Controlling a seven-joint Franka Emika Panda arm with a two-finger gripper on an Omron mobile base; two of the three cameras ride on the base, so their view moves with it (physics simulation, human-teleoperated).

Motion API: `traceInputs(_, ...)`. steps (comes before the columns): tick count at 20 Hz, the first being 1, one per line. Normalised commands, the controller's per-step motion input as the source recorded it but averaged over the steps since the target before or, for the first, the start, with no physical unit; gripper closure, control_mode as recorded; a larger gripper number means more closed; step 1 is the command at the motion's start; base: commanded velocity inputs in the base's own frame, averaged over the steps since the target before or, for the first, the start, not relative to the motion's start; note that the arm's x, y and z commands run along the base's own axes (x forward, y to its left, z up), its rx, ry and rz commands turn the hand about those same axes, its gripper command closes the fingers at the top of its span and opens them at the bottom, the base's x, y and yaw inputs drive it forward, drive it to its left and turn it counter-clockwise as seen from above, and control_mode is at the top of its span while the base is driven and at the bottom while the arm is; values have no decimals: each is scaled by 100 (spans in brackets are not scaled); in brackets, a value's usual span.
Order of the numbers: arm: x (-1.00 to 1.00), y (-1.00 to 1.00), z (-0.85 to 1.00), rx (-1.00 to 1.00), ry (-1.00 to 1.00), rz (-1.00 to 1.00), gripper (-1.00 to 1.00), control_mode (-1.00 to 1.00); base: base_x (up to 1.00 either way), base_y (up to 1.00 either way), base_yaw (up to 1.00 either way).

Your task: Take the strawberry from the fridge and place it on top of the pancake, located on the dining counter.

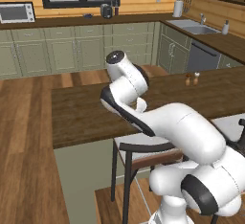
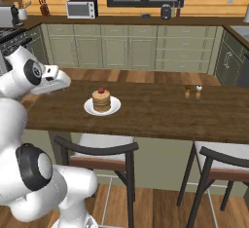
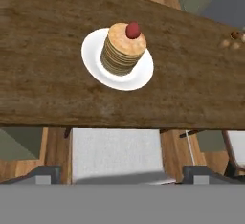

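Observation:
The strawberry (image 3: 133,29) (image 2: 101,90), small and red, rests on top of the pancake (image 3: 120,50) (image 2: 101,102), a tan stack on a white plate (image 3: 139,77) (image 2: 115,107). The plate stands on the dining counter (image 3: 43,74) (image 2: 160,115) (image 1: 81,115), towards its left end. My gripper (image 3: 122,174) hovers high over the counter's near edge, well back from the stack. It is open, its fingertips (image 3: 37,173) far apart with nothing between them. My arm covers the plate in the left base view. The fridge is out of view.
Two small shakers (image 2: 192,92) (image 1: 191,79) stand on the counter to the right of the plate. Dark-framed chairs with pale seats (image 2: 99,149) (image 2: 224,160) (image 3: 117,153) sit tucked under its near edge. Green cabinets, a microwave (image 2: 81,9) and a sink (image 1: 196,27) line the far walls.

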Motion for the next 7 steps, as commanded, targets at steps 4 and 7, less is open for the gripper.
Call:
traceInputs(4, -100, 28, 15, -14, 0, 0, -100, -100, 0, 0, 0)
traceInputs(7, -99, 12, -1, -14, 2, 0, -100, -100, 0, 0, 0)
